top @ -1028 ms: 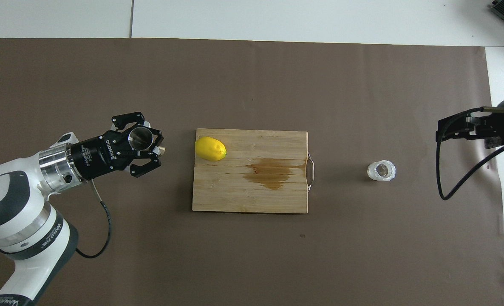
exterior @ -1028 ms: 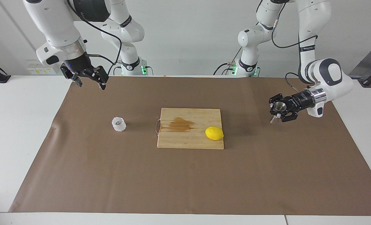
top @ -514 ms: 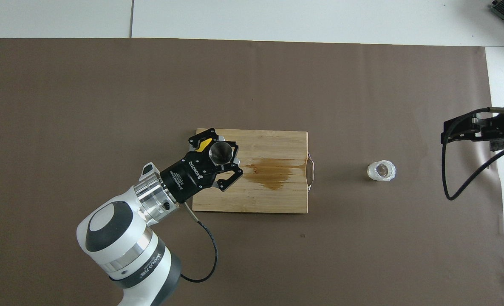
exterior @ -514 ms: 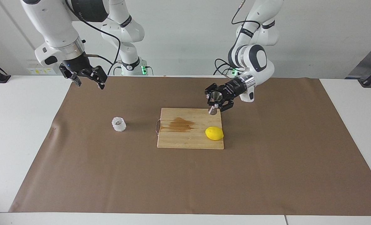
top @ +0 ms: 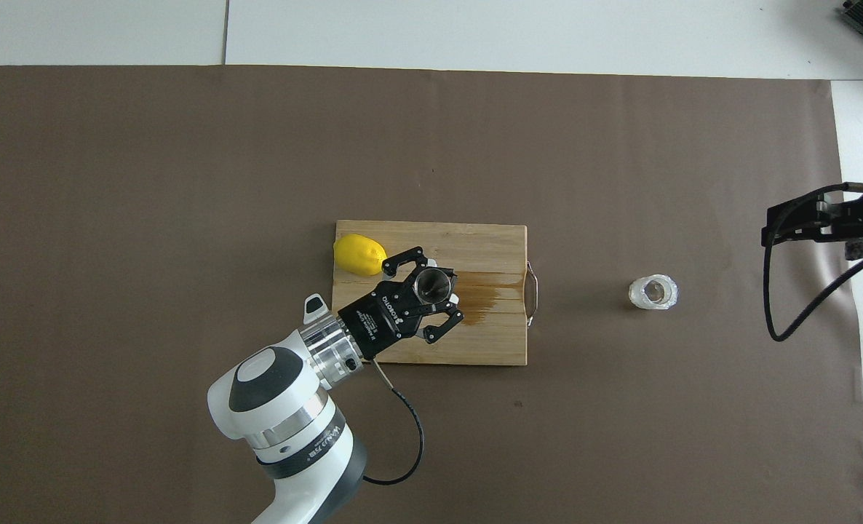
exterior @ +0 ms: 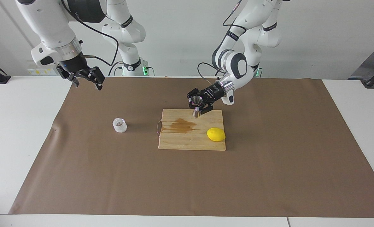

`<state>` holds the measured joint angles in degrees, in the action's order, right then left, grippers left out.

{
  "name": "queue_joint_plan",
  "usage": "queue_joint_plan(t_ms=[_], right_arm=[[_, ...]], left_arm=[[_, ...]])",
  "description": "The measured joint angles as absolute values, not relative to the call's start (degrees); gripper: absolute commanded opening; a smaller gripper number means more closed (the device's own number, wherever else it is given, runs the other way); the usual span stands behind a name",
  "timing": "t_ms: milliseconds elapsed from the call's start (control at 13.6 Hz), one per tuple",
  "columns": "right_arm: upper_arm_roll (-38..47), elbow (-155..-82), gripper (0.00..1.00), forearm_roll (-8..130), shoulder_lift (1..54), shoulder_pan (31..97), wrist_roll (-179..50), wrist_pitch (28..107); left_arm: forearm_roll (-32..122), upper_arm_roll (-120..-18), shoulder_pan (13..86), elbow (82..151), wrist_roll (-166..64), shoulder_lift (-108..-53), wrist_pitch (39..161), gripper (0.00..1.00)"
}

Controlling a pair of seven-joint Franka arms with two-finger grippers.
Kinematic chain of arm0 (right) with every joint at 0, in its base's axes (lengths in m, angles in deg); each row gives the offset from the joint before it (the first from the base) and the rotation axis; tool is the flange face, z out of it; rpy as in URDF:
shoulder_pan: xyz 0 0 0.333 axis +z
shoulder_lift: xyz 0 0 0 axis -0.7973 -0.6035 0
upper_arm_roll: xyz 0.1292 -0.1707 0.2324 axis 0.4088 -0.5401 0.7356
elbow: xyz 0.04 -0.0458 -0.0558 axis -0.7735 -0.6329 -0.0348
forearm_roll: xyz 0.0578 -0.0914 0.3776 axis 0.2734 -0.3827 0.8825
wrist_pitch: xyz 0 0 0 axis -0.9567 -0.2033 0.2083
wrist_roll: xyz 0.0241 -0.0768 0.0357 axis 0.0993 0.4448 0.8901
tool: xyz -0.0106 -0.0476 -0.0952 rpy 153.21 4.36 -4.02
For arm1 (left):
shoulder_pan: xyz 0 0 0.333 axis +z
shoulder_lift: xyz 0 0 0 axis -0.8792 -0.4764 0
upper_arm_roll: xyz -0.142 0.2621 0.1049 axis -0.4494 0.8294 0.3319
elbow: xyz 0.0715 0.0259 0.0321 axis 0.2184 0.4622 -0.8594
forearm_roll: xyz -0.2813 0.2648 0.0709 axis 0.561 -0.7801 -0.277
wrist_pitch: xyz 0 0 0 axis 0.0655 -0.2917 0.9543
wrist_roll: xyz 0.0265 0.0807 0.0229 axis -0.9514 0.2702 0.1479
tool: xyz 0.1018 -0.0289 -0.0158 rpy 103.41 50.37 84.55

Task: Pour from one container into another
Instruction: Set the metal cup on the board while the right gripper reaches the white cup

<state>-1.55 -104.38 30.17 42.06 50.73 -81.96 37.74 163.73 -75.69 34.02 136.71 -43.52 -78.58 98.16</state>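
Swung in from the left arm's end of the table within a second: left gripper (exterior: pixel 197 106), clamped on the steel jigger (exterior: pixel 196 107), now up over the middle of the cutting board (exterior: pixel 191 143); seen from overhead, at about four o'clock from the lemon (top: pixel 359 255) and just beside the brown stain (top: pixel 484 292); jigger upright, open mouth up, taken near its upper cone; forearm angled down and in from the left arm's base, wrist low. Barely shifted over the same second: right gripper (exterior: pixel 84 75), fingers spread, nothing between them, raised over the mat's side edge at the right arm's end, waiting. Glass cup (exterior: pixel 119 125) standing upright on the brown mat (exterior: pixel 111 176), well apart from the board at its handle end, at roughly three o'clock from it overhead; untouched. Likely light, rigid and breakable, bumpy wall offering fair purchase; best taken across the wall at mid-height, squarely, without hard squeeze. Jigger likely light, stiff, slick; waist the surest hold.
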Motion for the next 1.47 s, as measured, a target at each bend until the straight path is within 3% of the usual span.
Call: queue_joint_plan(t_ms=[147, 1322, 1469], right_arm=[[-1.6, -104.6, 1.00, 30.2, 42.1, 50.7, -82.0, 37.7], [-1.4, -106.2, 1.00, 30.2, 42.4, 50.1, -59.5, 39.6], [-1.4, -107.4, 1.00, 30.2, 42.9, 50.1, -55.3, 39.9]], left_arm=[[164.3, -76.1, 34.0, 136.3, -44.4, -80.2, 98.2, 0.12], [166.1, -77.9, 34.0, 134.6, -45.4, -85.1, 98.3, 0.35], [166.1, -78.0, 34.0, 134.6, -45.5, -85.4, 98.5, 0.46]])
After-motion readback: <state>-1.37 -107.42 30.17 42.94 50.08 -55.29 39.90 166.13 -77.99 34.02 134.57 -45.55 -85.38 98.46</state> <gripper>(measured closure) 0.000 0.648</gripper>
